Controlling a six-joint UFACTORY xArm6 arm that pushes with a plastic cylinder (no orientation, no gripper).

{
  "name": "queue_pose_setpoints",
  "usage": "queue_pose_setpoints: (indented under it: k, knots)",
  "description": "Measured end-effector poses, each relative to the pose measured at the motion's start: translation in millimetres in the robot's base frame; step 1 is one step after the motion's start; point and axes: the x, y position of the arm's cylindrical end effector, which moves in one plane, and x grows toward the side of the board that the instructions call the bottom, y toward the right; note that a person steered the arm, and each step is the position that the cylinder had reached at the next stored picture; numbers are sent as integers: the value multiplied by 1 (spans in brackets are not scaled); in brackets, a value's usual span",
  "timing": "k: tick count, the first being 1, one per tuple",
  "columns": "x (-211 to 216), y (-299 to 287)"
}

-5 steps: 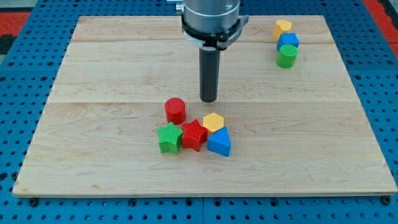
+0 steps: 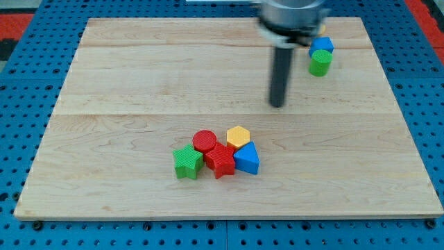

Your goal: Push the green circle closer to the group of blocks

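The green circle [image 2: 320,63] stands near the board's top right corner, just below a blue block [image 2: 321,45]. My tip [image 2: 277,105] is moving over the board left of and below the green circle, a short gap away, touching no block. The group lies at the view's lower middle: a red circle [image 2: 205,141], a yellow hexagon [image 2: 238,136], a green star [image 2: 187,162], a red star [image 2: 220,160] and a blue triangle [image 2: 247,160], packed together. The arm's head hides whatever sits above the blue block.
The wooden board [image 2: 104,139] lies on a blue pegboard table [image 2: 21,139]. The arm's grey head [image 2: 291,14] hangs over the board's top edge at right of centre.
My tip has moved right and slightly up, toward the green circle. The red circle now sits lower, against the group; the group's blocks shifted slightly. The yellow block at top right is now hidden.
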Motion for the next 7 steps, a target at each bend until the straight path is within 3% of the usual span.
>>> queue_pose_setpoints:
  k: [1,2,3,4,6,7]
  knots:
    - [24,72]
    - [4,150]
    - [-67,154]
    - [-106,133]
    - [-57,-15]
    - [-44,53]
